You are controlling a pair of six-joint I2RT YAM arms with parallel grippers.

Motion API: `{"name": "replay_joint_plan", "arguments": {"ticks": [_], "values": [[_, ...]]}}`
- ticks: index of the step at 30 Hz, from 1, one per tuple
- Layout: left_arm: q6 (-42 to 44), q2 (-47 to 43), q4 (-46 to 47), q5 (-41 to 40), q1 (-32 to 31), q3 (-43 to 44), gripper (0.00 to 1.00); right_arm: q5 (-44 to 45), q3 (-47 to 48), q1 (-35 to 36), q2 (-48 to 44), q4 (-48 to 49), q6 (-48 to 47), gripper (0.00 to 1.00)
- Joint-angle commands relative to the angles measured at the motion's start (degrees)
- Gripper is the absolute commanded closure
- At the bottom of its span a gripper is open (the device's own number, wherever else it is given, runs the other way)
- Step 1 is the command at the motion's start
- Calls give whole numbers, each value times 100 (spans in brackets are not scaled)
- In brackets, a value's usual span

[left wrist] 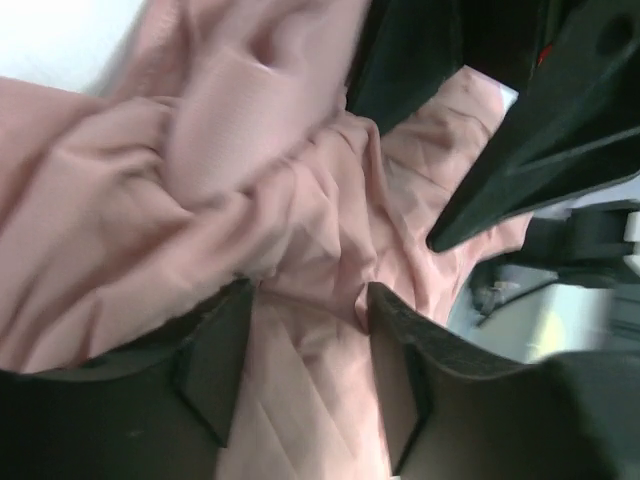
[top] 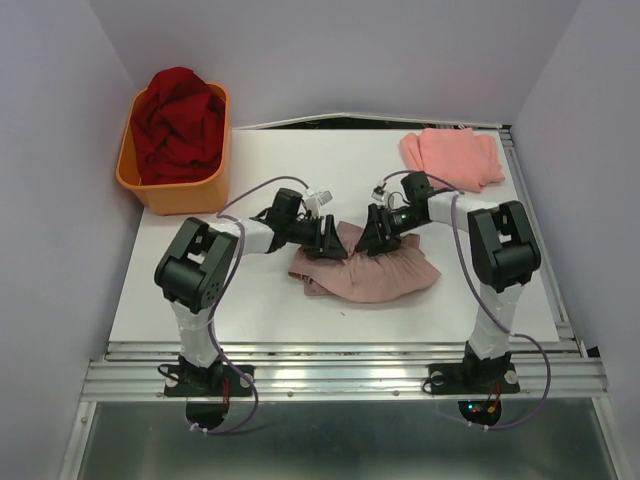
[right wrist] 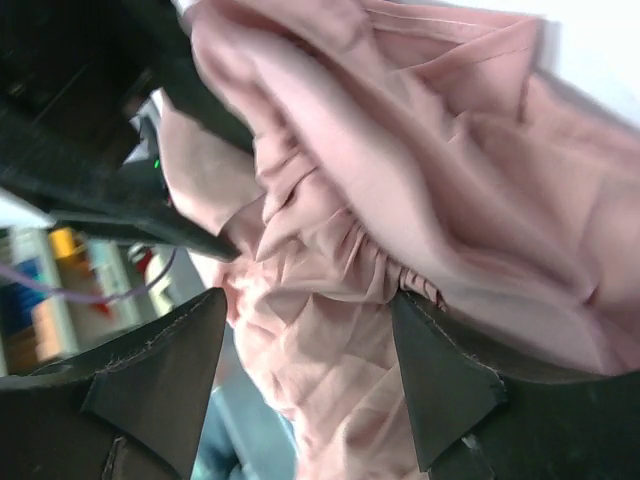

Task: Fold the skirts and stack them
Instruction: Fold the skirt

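Observation:
The dusty mauve-pink skirt (top: 375, 272) lies crumpled in the middle of the table. My left gripper (top: 328, 238) and right gripper (top: 372, 236) face each other over its far edge, close together. In the left wrist view the jaws stand apart with smooth mauve cloth (left wrist: 310, 380) filling the gap between the fingers (left wrist: 215, 360). In the right wrist view the jaws stand wide apart around the gathered waistband (right wrist: 320, 330), with a gap left of the cloth. The salmon-pink skirt (top: 452, 157) lies flat at the back right.
An orange tub (top: 180, 190) holding dark red cloth (top: 178, 125) stands at the back left corner. The white table (top: 200, 310) ends at a metal rail in front. Purple walls close in both sides.

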Motion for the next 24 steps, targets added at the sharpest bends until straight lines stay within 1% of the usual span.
{"name": "replay_joint_plan", "arguments": {"ticks": [1,2,3,4,5,6,7,8,9,10,11,12,13,16,17,18,19,20,24], "values": [[1698,-1501,-1159,-980,-101,600,32,535,604,-13,-717,-37,-24,25],[2362,-1749,-1544,-1495,-180,663,30,596,736,-13,-1110,-186,81,24],[2673,-2030,-1661,-1805,-277,681,27,622,772,-13,-1331,-231,152,23],[3068,-2277,-1801,-2165,-417,681,22,666,764,-13,-1569,-257,222,19],[3716,-2680,-2072,-3038,-818,690,19,736,659,-13,-1806,-266,388,17],[4018,-2840,-2197,-3439,-1040,698,16,998,562,-13,-2069,-258,486,15],[4282,-3094,-2277,-3756,-1268,646,13,1175,466,-13,-2550,-249,617,11],[4511,-3192,-2295,-4586,-1819,567,11,1368,351,-13,-2799,-249,897,7],[4896,-3237,-2295,-5073,-2103,523,10,1805,55,-74,-3010,-249,978,3],[5039,-3263,-2278,-5356,-2358,470,9,1922,-122,-74,-3212,-249,1048,0],[5128,-3246,-2243,-5698,-2543,409,8,2045,-281,-153,-3536,-249,1188,0],[5181,-3185,-2225,-5823,-2789,400,6,2334,-430,-154,-3670,-258,1233,0],[5286,-3011,-2155,-6129,-2887,382,2,2458,-736,-310,-3889,-275,1303,0],[5558,-2702,-2005,-6562,-3370,408,2,2802,-1099,-618,-4049,-354,1383,0],[5690,-2466,-1944,-6693,-3502,478,2,2802,-1283,-959,-4067,-372,1461,0],[5700,-2194,-1909,-6721,-3668,531,2,2681,-1380,-1110,-4050,-372,1488,0],[5683,-2191,-1900,-6712,-3731,601,2,2636,-1459,-1251,-4015,-389,1488,0],[5700,-1939,-1743,-6738,-3784,645,2,2575,-1599,-1444,-3971,-390,1471,0],[5867,-1331,-1294,-6853,-3934,637,2,2433,-1812,-1630,-3751,-337,1427,0]]}}
